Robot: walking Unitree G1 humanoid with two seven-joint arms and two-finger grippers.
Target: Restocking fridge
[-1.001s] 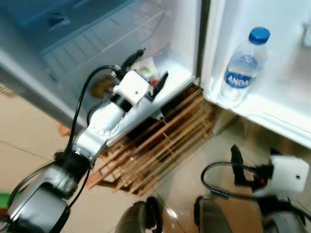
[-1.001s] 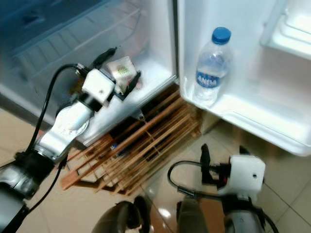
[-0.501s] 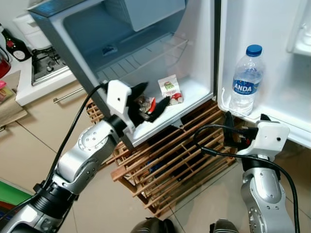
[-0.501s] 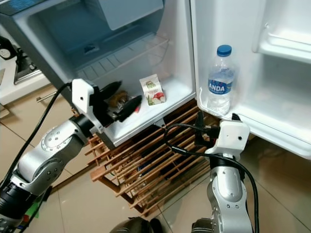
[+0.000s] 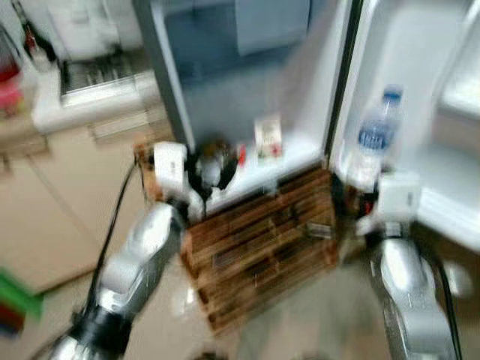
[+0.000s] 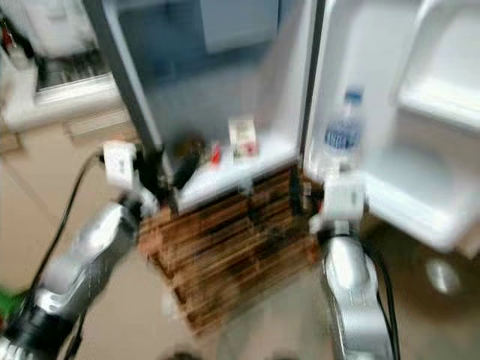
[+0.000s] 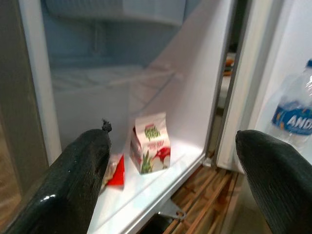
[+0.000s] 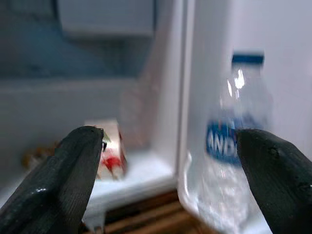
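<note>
While both grippers gape, the carton (image 7: 151, 142) stands upright.

Blurred kitchen — beige tiled floor (image 5: 45, 225), slatted wooden crate (image 5: 262, 247) low at centre, white countertop with a stove (image 5: 90, 82) at left.

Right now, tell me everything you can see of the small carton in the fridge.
The carton is a small white gable-top drink box, seemingly of cardboard, printed with green lettering and a red fruit picture. It stands upright and closed on the fridge's white bottom shelf, beside the inner side wall. A red packet lies beside it on the shelf; whether they touch is unclear.
</note>
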